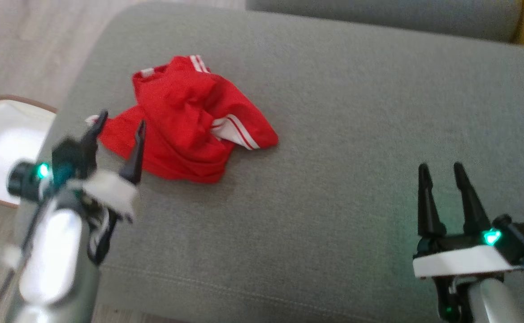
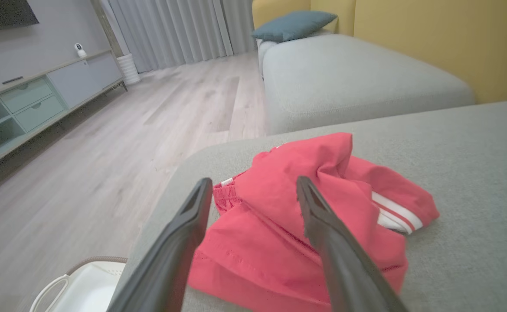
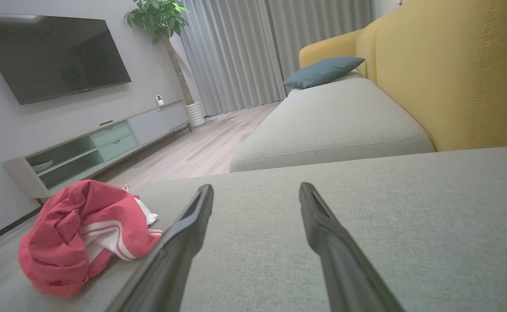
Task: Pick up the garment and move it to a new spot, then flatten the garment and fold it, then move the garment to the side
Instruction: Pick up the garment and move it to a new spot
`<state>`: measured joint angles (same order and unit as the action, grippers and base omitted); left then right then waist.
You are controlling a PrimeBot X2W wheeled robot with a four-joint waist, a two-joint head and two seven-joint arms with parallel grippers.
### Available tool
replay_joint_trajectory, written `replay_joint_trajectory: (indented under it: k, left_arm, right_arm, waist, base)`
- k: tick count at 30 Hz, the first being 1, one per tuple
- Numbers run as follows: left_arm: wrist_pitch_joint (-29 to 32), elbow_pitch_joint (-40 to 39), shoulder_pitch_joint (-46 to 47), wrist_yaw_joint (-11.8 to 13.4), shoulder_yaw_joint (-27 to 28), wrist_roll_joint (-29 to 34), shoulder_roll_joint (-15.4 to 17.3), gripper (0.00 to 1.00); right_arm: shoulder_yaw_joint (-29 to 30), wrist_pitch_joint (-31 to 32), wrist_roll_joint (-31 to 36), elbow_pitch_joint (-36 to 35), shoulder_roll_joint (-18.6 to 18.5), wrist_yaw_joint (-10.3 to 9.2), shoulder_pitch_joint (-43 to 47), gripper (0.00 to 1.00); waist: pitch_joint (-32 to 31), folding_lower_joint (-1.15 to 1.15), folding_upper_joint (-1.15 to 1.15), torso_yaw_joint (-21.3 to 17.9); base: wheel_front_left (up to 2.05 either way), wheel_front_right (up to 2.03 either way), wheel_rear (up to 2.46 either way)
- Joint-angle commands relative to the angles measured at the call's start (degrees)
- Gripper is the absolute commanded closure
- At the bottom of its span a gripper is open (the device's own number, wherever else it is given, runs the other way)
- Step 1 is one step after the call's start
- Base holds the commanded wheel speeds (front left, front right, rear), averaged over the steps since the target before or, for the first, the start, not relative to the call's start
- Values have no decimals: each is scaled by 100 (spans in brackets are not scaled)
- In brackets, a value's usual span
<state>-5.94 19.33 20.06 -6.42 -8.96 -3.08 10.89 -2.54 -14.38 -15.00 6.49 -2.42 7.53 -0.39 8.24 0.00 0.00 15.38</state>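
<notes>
Item: garment (image 1: 190,121), red, white-striped, a crumpled heap on the sofa cushion (image 1: 333,188). It lies directly ahead of the left end effector (image 1: 122,120) and well apart from the right end effector (image 1: 440,167).
Both are spread wide and empty.
Handling: pinch a thick fold and gather several layers.
Long axis: apparently across the left end effector's reach, with the striped hem toward the right end effector.

**Surface findings: cloth, plastic, wood**

At ten o'clock on the seat cushion (image 1: 333,179) you have the garment (image 1: 185,121): thin red cloth, smooth and matt, with white stripes. The cushion is grey woven fabric, matt and slightly coarse. The long digits of your left gripper (image 1: 123,117) and right gripper (image 1: 440,166) look like dark matt plastic. The left forearm (image 1: 51,251), at seven o'clock, is glossy silver. The floor (image 2: 106,143) looks like pale wood planks.
</notes>
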Motion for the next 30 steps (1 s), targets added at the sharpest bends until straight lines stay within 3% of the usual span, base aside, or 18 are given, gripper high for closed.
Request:
replay_joint_trajectory:
  k: [1, 6, 12, 19, 21, 30]
  left_arm:
    - [222, 52, 478, -40, 107, -150, 246, 0]
    - [851, 639, 1157, -97, -206, -434, 559, 0]
    - [1411, 1132, 1781, -104, -1007, -1218, 1027, 0]
    - [1556, 1588, 2167, -106, -1550, -1740, 1374, 0]
    - [1504, 1691, 2233, -106, -1669, -1847, 1428, 100]
    - [732, 1866, 2359, -60, -1795, -1858, 1532, 100]
  right_arm:
    - [-77, -62, 49, -221, -45, -4, -242, 0]
    - [-29, -62, 58, -272, -45, -4, -389, 0]
    - [-87, -62, 78, -319, -45, -4, -499, 0]
    - [-75, -62, 75, -360, -45, -4, -565, 0]
    - [-71, -62, 74, -360, -45, -4, -571, 0]
    - [-54, -62, -3, -233, -45, -4, -493, 0]
  waist:
    - [300, 0, 0, -248]
    - [507, 0, 0, -432]
    - [737, 0, 0, -651]
    - [905, 0, 0, -784]
    - [914, 0, 0, -803]
    - [530, 0, 0, -773]
  base:
    - [0, 0, 0]
    - [0, 0, 0]
    - [0, 0, 0]
    - [0, 0, 0]
    - [0, 0, 0]
    - [0, 0, 0]
